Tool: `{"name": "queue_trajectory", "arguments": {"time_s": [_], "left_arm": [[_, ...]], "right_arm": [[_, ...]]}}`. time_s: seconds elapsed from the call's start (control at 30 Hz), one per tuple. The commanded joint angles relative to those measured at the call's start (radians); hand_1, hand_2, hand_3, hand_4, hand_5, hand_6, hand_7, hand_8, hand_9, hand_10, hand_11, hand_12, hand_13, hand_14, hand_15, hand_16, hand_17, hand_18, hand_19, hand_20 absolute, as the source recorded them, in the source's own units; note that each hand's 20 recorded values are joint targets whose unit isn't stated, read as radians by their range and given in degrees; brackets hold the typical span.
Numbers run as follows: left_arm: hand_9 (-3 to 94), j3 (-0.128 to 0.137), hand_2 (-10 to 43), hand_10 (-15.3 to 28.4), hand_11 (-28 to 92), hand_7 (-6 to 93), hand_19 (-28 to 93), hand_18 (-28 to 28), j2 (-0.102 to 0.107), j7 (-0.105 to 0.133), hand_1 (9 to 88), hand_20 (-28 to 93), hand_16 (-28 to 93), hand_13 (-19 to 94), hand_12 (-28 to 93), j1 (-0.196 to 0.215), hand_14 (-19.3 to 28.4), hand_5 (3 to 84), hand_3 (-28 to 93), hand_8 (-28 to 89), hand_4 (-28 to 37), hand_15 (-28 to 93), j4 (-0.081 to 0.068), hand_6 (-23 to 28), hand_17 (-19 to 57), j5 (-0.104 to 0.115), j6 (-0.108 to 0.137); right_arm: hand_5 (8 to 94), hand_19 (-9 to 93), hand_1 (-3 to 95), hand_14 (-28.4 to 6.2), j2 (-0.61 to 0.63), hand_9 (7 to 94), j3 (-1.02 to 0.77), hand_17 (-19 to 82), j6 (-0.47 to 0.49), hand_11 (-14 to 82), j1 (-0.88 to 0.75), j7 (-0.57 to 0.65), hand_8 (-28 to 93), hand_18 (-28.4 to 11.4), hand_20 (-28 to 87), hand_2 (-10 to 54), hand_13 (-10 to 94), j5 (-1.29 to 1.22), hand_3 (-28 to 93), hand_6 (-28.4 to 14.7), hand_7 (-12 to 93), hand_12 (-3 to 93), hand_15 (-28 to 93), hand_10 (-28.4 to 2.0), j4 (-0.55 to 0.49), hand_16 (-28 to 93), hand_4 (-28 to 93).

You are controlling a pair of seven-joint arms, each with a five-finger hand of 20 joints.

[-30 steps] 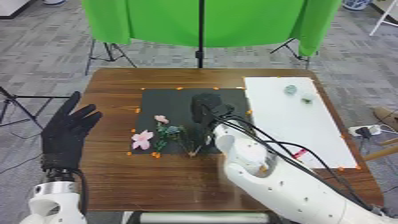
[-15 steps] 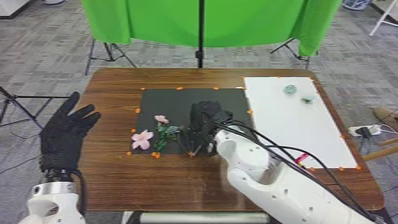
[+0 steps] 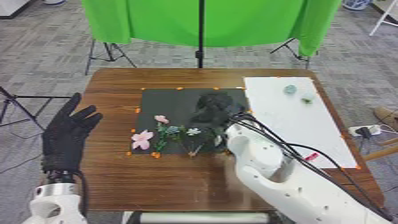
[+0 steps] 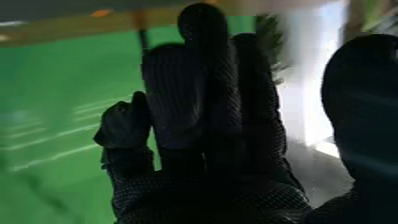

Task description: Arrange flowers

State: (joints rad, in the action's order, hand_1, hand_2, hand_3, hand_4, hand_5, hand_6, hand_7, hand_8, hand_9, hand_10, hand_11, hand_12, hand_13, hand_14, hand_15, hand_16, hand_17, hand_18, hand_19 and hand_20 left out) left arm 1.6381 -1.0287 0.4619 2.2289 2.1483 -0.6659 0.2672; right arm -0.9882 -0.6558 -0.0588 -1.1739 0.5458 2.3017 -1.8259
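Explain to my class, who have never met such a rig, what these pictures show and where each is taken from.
This is a two-armed robot in black gloves. The head view looks forward and down from its head; the right wrist view comes from a camera on its right arm.

On the brown table are a black mat and a white sheet. Pink flowers and a white one lie on the mat. The right hand is over the mat, the left hand by the table's left side. Neither appears to hold anything.

passage: over mid white sheet (image 3: 286,117) | obstacles: right arm (image 3: 298,189), pink flowers (image 3: 142,139)
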Motion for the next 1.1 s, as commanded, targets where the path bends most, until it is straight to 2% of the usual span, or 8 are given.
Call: {"name": "queue_trajectory", "arguments": {"time_s": [0.03,0.27,0.47,0.6,0.67,0.77,1.07,1.1], "left_arm": [[34.1,-0.005,8.5,19.3,29,9.8,49,22.5,-0.001,-0.008,22.8,36,-6,24,14,0.016,24.9,34.2,75,-8,-26.5,57,0.0,7.4,-7.4,-0.002,0.002],[34.0,-0.017,8.4,19.3,29,9.9,49,22.6,0.0,-0.002,22.8,36,-6,24,15,0.003,24.9,34.2,75,-8,-26.5,57,-0.002,7.4,-7.5,0.002,0.006],[34.0,-0.019,8.5,19.3,29,9.9,49,22.5,-0.004,0.007,22.9,36,-6,24,14,-0.006,24.9,34.2,75,-8,-26.4,57,-0.002,7.4,-7.5,0.003,0.007],[34.1,-0.039,8.4,19.3,29,9.9,49,22.6,-0.001,0.034,22.9,36,-6,24,14,-0.035,24.9,34.2,75,-8,-26.4,57,-0.005,7.4,-7.5,0.057,-0.031],[34.1,-0.041,8.4,19.3,29,9.9,49,22.6,0.003,0.021,22.9,36,-6,24,14,-0.042,25.0,34.2,75,-8,-26.4,57,-0.008,7.4,-7.5,0.03,-0.025],[34.1,-0.04,8.4,19.3,29,9.9,49,22.6,0.014,0.034,22.9,36,-6,24,14,-0.037,24.9,34.2,75,-8,-26.4,57,-0.008,7.4,-7.5,0.052,-0.023],[34.1,-0.033,8.4,19.3,29,9.9,49,22.5,0.005,0.017,22.8,36,-6,24,14,-0.027,24.9,34.1,75,-8,-26.3,57,-0.01,7.3,-7.5,0.046,-0.018],[34.1,-0.037,8.4,19.3,29,9.8,49,22.6,0.006,0.019,22.9,36,-6,24,14,-0.026,25.0,34.1,75,-8,-26.3,57,-0.011,7.3,-7.5,0.045,-0.015]], "right_arm": [[60.0,91,30.5,-9.9,0.168,73.9,-0.04,26,-0.028,22.5,0.197,0.203,-12,-25.6,51,-9.5,65,-0.099,74,1.3,12,14.7,71,-14.6,0.238,15,-28],[54.5,91,30.0,-12.3,0.195,65.1,0.03,25,-0.078,19.4,0.307,0.293,-12,-25.2,50,-9.5,59,-0.125,76,0.8,13,13.5,71,-17.2,0.39,12,-28],[52.3,91,29.8,-13.5,0.203,60.2,-0.003,23,0.025,18.7,0.299,0.327,-12,-24.4,49,-9.5,55,-0.136,77,0.8,13,13.3,71,-17.9,0.434,10,-28],[50.1,90,29.4,-14.2,0.181,57.2,-0.082,22,0.131,18.2,0.248,0.337,-12,-23.9,49,-9.5,52,-0.151,78,0.7,13,13.2,71,-18.5,0.453,9,-28],[48.8,90,29.2,-14.6,0.171,55.8,-0.091,21,0.145,17.6,0.236,0.345,-12,-23.8,49,-9.5,51,-0.168,78,0.5,13,13.1,72,-18.9,0.468,8,-28],[48.6,89,29.1,-15.2,0.155,54.4,-0.115,20,0.188,16.9,0.217,0.332,-12,-23.7,49,-9.5,49,-0.166,78,0.7,13,12.9,71,-18.9,0.479,8,-28],[51.6,88,33.8,-13.7,0.127,57.0,-0.166,19,0.305,15.4,0.189,0.32,-13,-23.8,51,-9.5,51,-0.169,79,3.8,15,12.8,69,-17.9,0.505,6,-28],[52.5,88,35.2,-13.1,0.136,58.1,-0.144,20,0.252,15.5,0.186,0.313,-14,-23.6,51,-9.5,52,-0.145,79,4.2,15,12.8,69,-17.2,0.508,7,-28]]}}
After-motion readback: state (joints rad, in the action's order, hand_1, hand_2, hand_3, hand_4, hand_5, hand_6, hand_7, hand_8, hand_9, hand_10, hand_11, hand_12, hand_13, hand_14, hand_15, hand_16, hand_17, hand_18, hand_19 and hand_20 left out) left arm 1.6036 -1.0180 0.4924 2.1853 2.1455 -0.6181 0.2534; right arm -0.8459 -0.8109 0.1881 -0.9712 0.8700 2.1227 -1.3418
